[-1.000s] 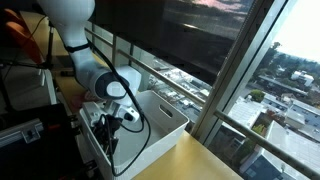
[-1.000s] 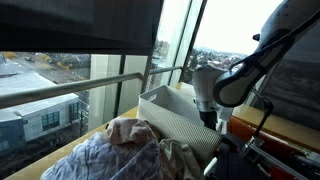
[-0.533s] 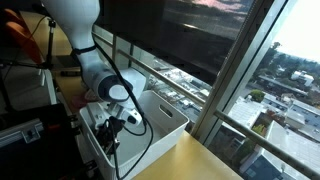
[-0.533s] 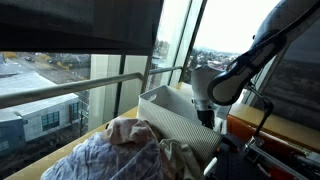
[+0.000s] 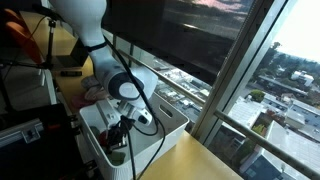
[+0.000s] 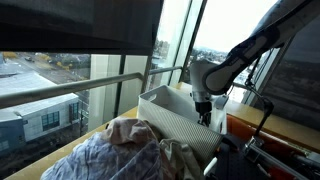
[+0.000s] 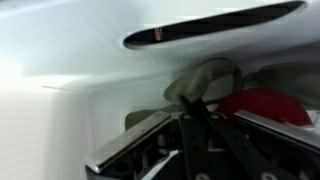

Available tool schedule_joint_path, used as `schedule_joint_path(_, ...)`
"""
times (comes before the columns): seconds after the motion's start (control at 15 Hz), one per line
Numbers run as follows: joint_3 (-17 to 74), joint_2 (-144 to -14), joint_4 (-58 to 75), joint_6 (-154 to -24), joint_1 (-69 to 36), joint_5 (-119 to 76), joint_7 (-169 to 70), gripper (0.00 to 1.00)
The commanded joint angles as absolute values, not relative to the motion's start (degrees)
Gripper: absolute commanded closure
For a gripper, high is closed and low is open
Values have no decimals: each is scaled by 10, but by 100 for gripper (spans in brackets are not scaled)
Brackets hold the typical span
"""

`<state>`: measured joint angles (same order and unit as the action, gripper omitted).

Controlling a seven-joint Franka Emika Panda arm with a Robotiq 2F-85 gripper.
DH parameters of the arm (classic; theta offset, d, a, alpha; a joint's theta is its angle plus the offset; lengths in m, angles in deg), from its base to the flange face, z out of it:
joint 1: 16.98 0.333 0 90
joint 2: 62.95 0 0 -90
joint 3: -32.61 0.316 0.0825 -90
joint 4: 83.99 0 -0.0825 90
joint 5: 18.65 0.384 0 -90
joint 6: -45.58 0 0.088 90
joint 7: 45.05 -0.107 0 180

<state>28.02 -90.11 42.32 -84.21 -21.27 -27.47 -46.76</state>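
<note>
tool (image 5: pixel 118 136) is down inside the white bin (image 5: pixel 168 130), nose right at some grey cloth (image 7: pixel 208 76) beside something red (image 7: pixel 262 104); it's nearly closed, can't tell if it's pinching anything

In an exterior view the camera sits high beside the white robot arm (image 5: pixel 100 70). It looks down over the white rectangular plastic bin (image 5: pixel 165 122) toward the tall window glass (image 5: pixel 250 80) at frame right, at mid range.

In an exterior view the camera sits low, looking across a crumpled pale cloth heap (image 6: pixel 120 150) to the bin, with the window at frame left.

Both exterior views share the bin, arm and window.

Wrist view: very near the bin's inner wall, with the tool (image 7: pixel 190 110) entering from the bottom edge.
</note>
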Motion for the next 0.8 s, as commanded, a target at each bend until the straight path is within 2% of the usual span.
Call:
schedule_joint_path(0.0,280,-893,392,-802,-227,-255,-438,100)
schedule_joint_path(0.4,282,-870,389,-777,-223,-258,-447,99)
schedule_joint_path(0.73,299,-755,418,-760,-179,-277,-481,99)
